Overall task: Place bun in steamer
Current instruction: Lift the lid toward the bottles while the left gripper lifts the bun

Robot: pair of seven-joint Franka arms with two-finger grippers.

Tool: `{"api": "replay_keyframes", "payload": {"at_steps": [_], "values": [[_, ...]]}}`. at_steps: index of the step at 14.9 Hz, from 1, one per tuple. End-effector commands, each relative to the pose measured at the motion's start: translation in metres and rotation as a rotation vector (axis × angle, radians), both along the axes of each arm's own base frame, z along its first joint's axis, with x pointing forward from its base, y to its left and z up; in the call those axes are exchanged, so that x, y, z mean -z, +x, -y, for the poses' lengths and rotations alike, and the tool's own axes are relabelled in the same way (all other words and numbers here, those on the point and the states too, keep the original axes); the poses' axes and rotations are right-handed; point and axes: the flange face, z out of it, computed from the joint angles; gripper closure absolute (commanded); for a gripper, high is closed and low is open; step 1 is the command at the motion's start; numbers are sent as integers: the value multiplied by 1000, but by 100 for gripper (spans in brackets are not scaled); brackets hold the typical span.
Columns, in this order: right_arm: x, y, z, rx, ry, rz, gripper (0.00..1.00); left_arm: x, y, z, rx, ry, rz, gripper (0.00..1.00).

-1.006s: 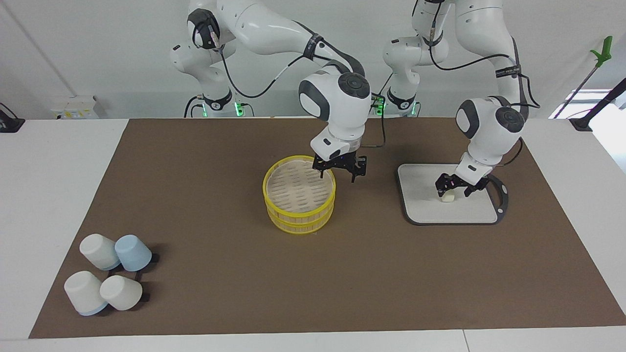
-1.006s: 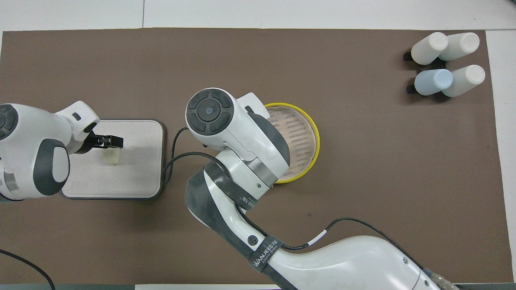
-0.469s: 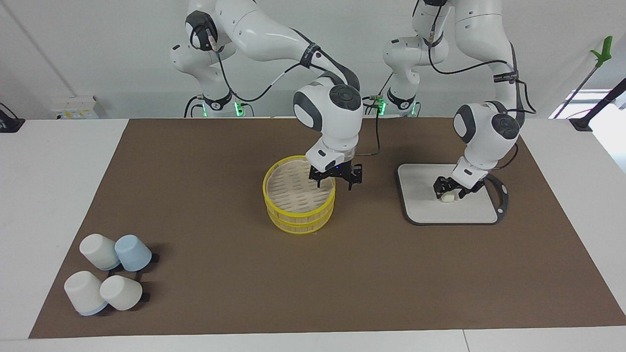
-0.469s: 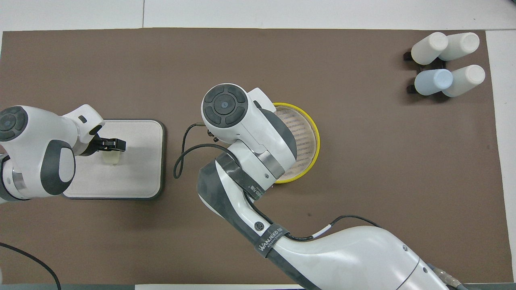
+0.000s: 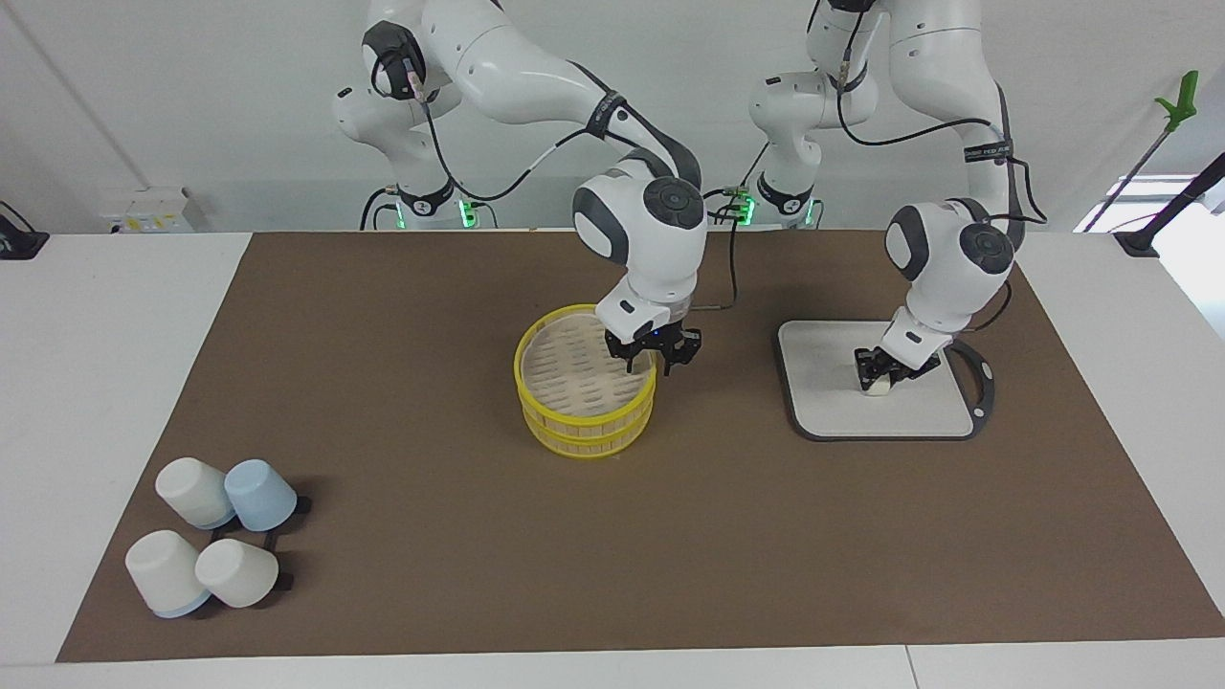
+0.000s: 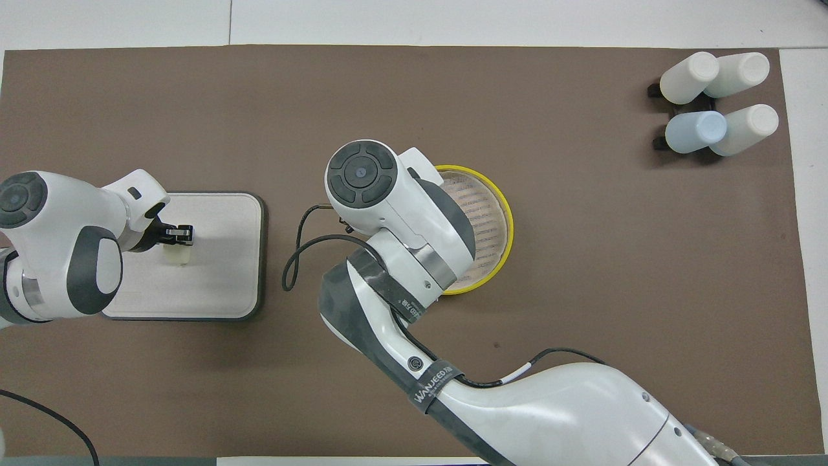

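Your left claw (image 5: pixel 888 370) is clamped on the bun (image 5: pixel 874 387) on the grey board (image 5: pixel 833 407). Your right claw (image 5: pixel 657 355) is closing on the rim of the lidded steamer (image 5: pixel 585 383). Overhead, the right arm hides that claw.

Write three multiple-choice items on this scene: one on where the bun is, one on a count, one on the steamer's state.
1. The bun lies
A. on the grey board
B. in the steamer
C. among the cups

2. The upturned cups number
A. two
B. four
C. six

3. The steamer is
A. tipped over
B. open
C. lidded

Key: 1 A, the left pincer closes on the bun on the board; 2 B, three white and one blue at the right arm's end; 3 C, the slatted lid sits on it, with the right pincer at its rim.
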Motion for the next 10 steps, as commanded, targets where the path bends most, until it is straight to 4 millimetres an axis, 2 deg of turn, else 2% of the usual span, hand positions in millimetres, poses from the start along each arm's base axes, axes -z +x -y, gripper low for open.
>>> {"api": "replay_keyframes", "payload": {"at_steps": [1, 4, 5, 7, 9, 10], "values": [[-13, -5, 6, -14, 2, -29, 100, -15, 8, 2, -18, 14, 5, 66], [-33, 4, 19, -3, -5, -33, 100, -60, 41, 21, -62, 17, -39, 66], [-45, 15, 35, -3, -5, -41, 100, -73, 50, 29, -81, 16, -43, 65], [-81, 34, 72, -30, 37, -55, 100, -88, 59, 46, -115, 19, -55, 65], [-119, 56, 133, -110, 50, -16, 100, -107, 64, 74, -153, 18, -52, 65], [-135, 65, 168, -163, 55, 3, 100, -115, 68, 96, -165, 18, -62, 65]]}}
